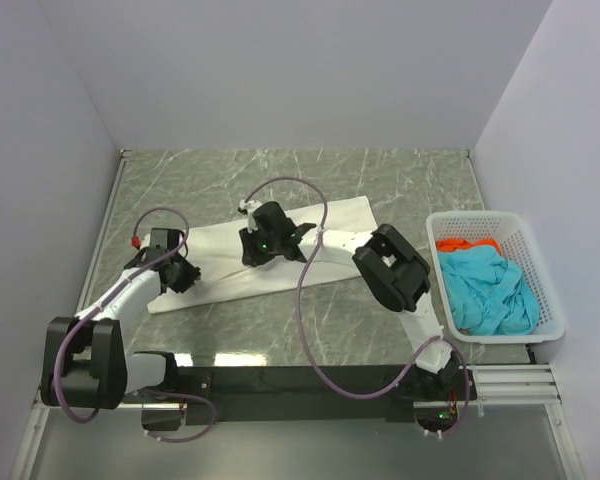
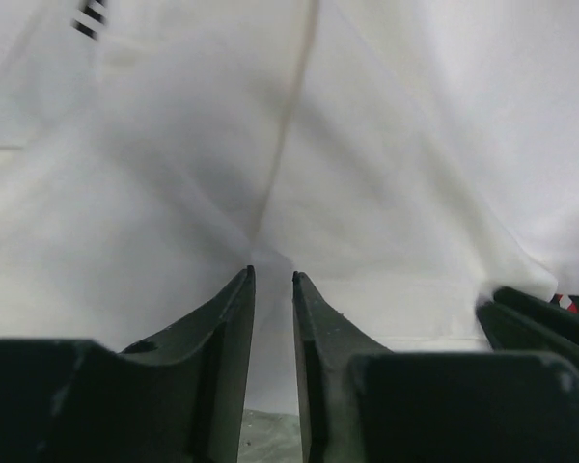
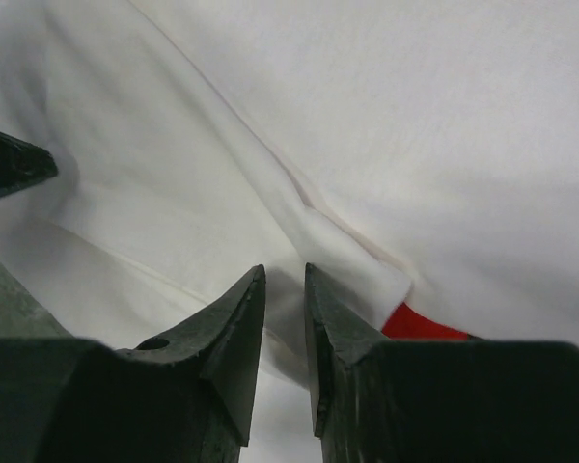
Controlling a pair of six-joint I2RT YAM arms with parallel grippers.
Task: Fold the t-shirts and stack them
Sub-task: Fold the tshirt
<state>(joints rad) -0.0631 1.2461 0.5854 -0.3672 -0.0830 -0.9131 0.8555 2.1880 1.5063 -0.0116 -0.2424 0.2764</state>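
The white t-shirt (image 1: 345, 218) lies as a long folded strip across the marble table, slanting from near left to far right. My left gripper (image 1: 185, 275) is at the strip's left end. Its jaws (image 2: 271, 275) are slightly open over white cloth (image 2: 386, 145), with creases running to the tips. My right gripper (image 1: 252, 255) is over the strip's middle, its jaws (image 3: 285, 270) slightly open over a fold of the same shirt (image 3: 415, 116). A bit of the red print (image 3: 420, 323) peeks out beside that fold. The teal t-shirt (image 1: 490, 290) and the red-orange t-shirt (image 1: 465, 243) lie bunched in the basket.
A white mesh basket (image 1: 480, 216) stands at the table's right edge. Grey walls close in the table on the left, back and right. The arms' black base rail (image 1: 300, 385) runs along the near edge.
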